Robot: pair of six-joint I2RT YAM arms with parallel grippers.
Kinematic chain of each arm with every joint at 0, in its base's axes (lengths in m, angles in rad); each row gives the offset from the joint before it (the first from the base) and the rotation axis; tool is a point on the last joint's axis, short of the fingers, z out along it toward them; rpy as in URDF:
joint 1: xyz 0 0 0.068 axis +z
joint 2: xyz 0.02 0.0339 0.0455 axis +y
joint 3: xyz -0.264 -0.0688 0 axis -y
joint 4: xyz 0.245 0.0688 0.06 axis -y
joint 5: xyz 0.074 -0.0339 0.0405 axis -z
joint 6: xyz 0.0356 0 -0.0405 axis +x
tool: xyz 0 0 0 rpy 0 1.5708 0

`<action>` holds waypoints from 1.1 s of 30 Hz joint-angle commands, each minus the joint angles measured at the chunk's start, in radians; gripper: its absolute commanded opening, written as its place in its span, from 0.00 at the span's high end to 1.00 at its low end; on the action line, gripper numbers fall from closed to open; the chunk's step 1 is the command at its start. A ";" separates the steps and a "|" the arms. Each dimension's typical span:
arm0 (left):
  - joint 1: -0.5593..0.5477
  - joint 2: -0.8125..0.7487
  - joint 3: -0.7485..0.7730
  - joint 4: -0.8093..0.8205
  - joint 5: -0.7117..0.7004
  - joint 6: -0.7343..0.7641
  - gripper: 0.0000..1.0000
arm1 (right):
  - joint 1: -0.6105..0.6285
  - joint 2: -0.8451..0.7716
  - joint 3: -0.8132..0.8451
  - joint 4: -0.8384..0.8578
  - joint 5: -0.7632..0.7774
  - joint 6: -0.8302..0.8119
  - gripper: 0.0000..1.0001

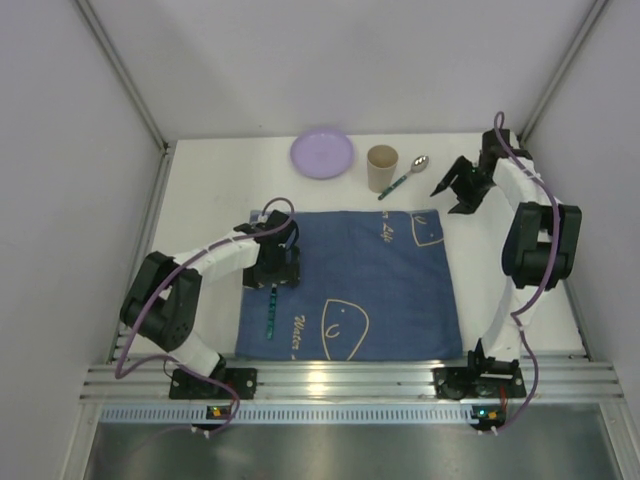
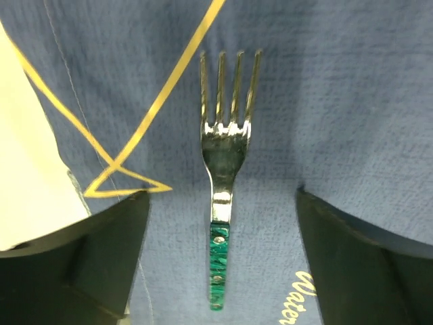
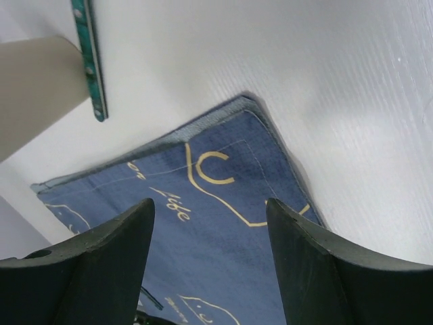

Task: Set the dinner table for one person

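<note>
So, cup (image 1: 382, 168): we see it standing up at 12 o'clock; we cannot tell what is inside.
Plate: a purple plate (image 1: 322, 154) lies at the cup's 9 o'clock.
Spoon: a spoon (image 1: 405, 178) lies at the cup's 3 o'clock.
Dinner table (image 1: 200, 190): white, under everything; its rail (image 1: 350, 375) runs 9 to 3 along the 6 o'clock edge.
Fork (image 2: 223, 176): flat on the blue mat (image 1: 380, 280), long way 12 to 6; in the left wrist view we see its prongs at 12.
Left gripper (image 2: 222, 203): spread wide, the fork between its fingers, not touched.
Right gripper (image 3: 210, 206): part open, gripping nothing, over the mat's 1 o'clock corner.
</note>
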 commanded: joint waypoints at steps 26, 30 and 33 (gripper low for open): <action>0.025 -0.272 0.048 -0.163 -0.016 -0.014 0.02 | 0.249 0.495 0.727 -0.039 0.303 0.192 0.29; 0.027 -0.298 0.042 -0.175 -0.005 -0.032 0.02 | 0.261 0.544 0.767 -0.088 0.399 0.195 0.30; 0.029 -0.308 0.039 -0.193 -0.008 -0.042 0.02 | 0.269 0.597 0.851 -0.158 0.475 0.184 0.34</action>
